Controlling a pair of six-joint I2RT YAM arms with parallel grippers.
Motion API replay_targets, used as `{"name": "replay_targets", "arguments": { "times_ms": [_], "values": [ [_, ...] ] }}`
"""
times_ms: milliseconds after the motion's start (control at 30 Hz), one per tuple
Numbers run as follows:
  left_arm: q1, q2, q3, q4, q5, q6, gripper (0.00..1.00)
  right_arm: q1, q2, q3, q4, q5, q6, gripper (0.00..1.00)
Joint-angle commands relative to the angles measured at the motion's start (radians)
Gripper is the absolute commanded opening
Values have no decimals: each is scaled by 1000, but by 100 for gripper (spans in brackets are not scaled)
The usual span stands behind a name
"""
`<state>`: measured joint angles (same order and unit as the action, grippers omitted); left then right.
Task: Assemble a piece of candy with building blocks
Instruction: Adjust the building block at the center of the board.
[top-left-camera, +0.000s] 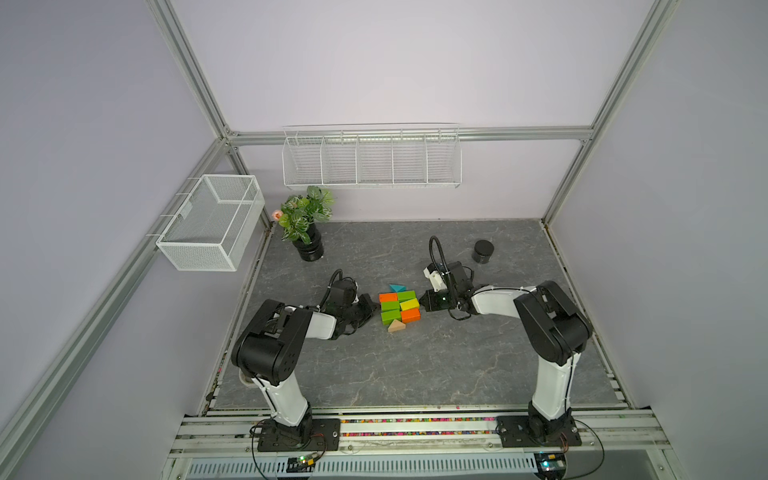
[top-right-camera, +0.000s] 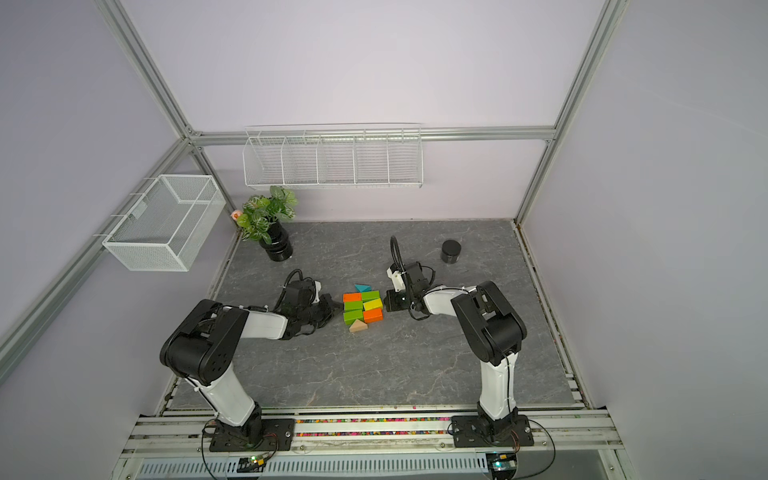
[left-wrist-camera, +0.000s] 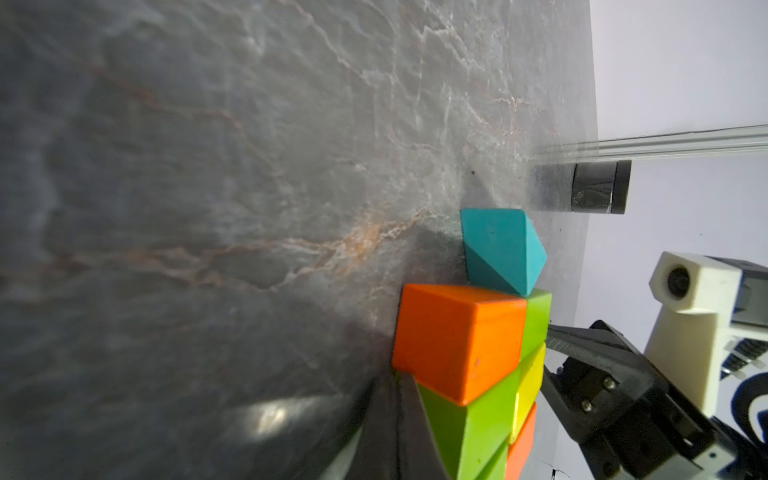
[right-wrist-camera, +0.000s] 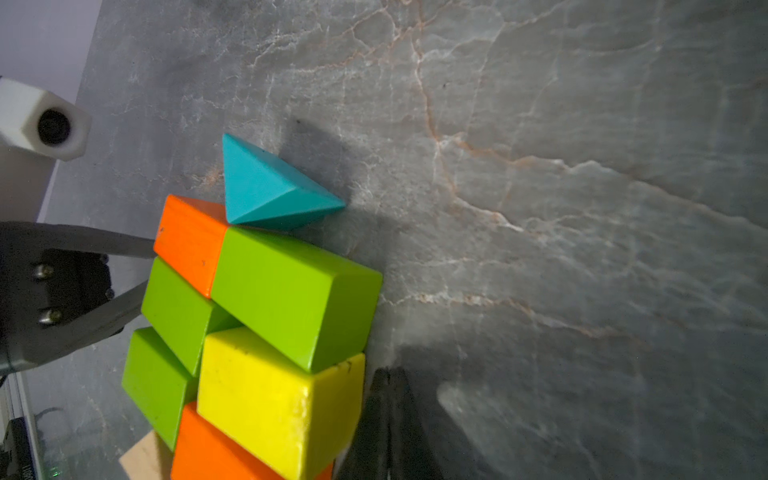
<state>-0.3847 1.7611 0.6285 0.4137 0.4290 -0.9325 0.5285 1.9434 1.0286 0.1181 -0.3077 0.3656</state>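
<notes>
Closest in, on the near side of both sets of jaws, the tan triangle (top-left-camera: 396, 326) sits flat against the near end of the candy (top-left-camera: 399, 306), a bit toward the left gripper (top-left-camera: 372, 306) rather than centred. The candy itself lies flat on the grey tabletop (top-left-camera: 415, 374), right between the two grippers. The left one has its jaws pressed together, holding nothing, with the tip up against the orange brick (right-wrist-camera: 189, 241) and the green brick (right-wrist-camera: 174, 307) beside it. The right gripper (top-left-camera: 423, 301) is pinched closed too, also empty, and its tip looks like it touches the yellow brick (right-wrist-camera: 266, 399) on the opposite side. My read: they're working as pushers, not grabbers — closed jaws make a blunt nose for squeezing the two columns together. Makes sense, since the right wrist view shows a small gap beside the yellow brick, so the rows aren't quite flush. Just past the jaws, the teal triangle (top-left-camera: 397, 288) touches the far end where orange meets green. Every piece looks placed, so I'd call this final tidying. Well beyond the right gripper stands a black jar (top-left-camera: 483, 251), and far past the left one a potted plant (top-left-camera: 307, 226) — both out of the way.
</notes>
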Motion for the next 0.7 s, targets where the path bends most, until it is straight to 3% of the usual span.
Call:
{"name": "replay_targets", "arguments": {
  "times_ms": [0, 667],
  "values": [
    [-8, 9, 17, -10, 7, -18, 0, 13, -15, -4, -61, 4, -13, 7],
    [-5, -97, 2, -207, -77, 30, 0, 48, -86, -24, -109, 39, -21, 7]
  ]
}}
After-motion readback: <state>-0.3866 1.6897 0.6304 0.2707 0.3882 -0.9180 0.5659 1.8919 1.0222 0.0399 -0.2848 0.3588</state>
